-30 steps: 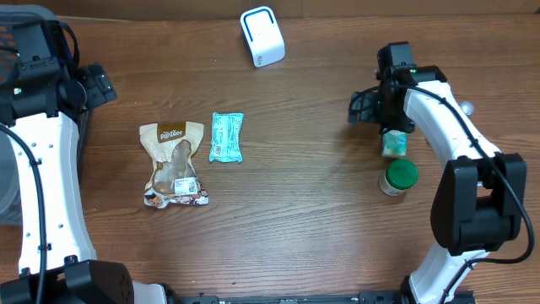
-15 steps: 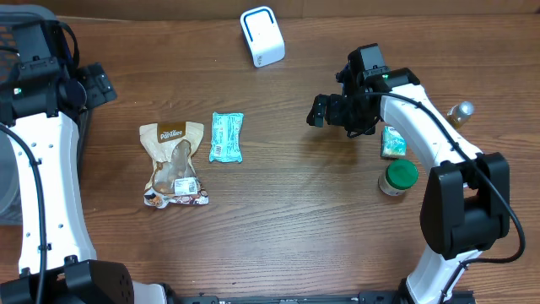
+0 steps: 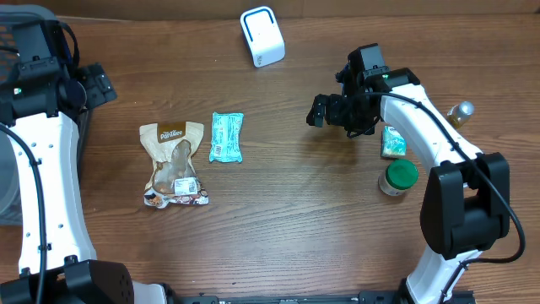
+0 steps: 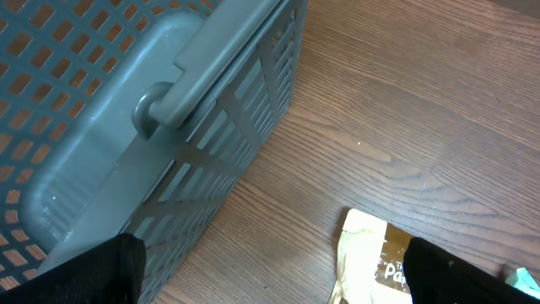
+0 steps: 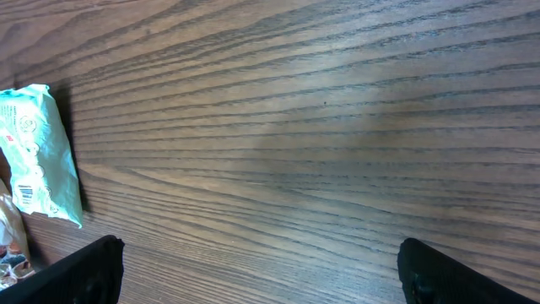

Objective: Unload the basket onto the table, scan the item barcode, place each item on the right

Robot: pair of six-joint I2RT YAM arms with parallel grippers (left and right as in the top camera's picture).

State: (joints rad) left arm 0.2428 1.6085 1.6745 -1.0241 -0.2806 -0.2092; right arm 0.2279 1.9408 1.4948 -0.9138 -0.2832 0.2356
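Right arm [image 3: 434, 127]: elbow bent, forearm angled inward. Right gripper [image 3: 314, 111] at its end points mostly down, jaws spread wide, nothing between them. Left arm [image 3: 38, 177]: stretched straight forward. Left gripper [image 3: 103, 85] turned inward, jaws wide apart, empty. Fingertips [image 5: 89, 270] appear only as dark corners in the wrist views.

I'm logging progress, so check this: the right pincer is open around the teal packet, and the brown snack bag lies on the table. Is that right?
Not quite. The right pincer is open, but over bare wood with nothing between its fingers. The teal packet lies apart from it, beside the brown snack bag on the table. The overhead view shows this.
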